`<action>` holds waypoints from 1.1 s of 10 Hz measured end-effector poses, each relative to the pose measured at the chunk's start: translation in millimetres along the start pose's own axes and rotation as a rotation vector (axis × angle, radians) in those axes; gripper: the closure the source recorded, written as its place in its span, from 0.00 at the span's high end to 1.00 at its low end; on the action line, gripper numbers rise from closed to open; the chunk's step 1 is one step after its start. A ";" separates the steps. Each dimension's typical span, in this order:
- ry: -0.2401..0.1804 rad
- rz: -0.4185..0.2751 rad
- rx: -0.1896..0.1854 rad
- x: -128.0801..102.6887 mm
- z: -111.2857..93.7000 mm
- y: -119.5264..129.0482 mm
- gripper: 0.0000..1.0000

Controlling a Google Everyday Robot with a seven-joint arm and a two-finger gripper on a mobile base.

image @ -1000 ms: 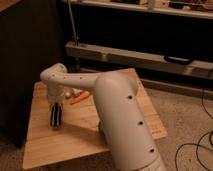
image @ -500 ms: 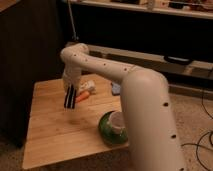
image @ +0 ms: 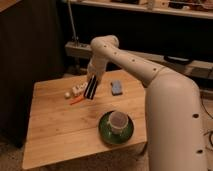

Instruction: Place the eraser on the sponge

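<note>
At the table's [image: 55,135] near edge: green plate [image: 102,136] with a cup [image: 118,122] on it, not part of the job. Arm [image: 170,110] fills the right foreground and reaches left over the table.

Mid-table: gripper [image: 93,81] hangs over left-centre. Fingers read as closed on the top end of the eraser [image: 90,90], which hangs near upright, its lower end clear of the wood as far as I can judge. Carrot [image: 77,100] lies just below-left of it, with small white bits [image: 74,92] beside.

Sponge [image: 117,87] lies flat to the right of the eraser, apart from it, nothing on top.

Status: eraser is gripped and up, not on the sponge. Left to do: short carry right, line up over the sponge, lower, release. It's a long block on a shorter pad, so centre it or it tips off.

Surface: pale wood planks, low table. Behind: dark cabinet [image: 32,42] at left, a metal shelf rail [image: 76,50] along the back, dim room.
</note>
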 end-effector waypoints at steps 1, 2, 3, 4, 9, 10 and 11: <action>0.019 0.060 0.010 8.7 -7.9 29.8 0.00; 0.038 0.110 0.016 15.6 -15.7 54.6 0.00; 0.059 0.156 0.023 21.5 -23.0 75.3 0.00; 0.082 0.195 0.026 26.6 -31.2 91.2 0.00; 0.153 0.319 0.003 42.0 -57.3 136.0 0.00; 0.152 0.319 -0.004 45.2 -53.4 132.2 0.00; 0.150 0.316 -0.011 50.7 -46.7 119.7 0.00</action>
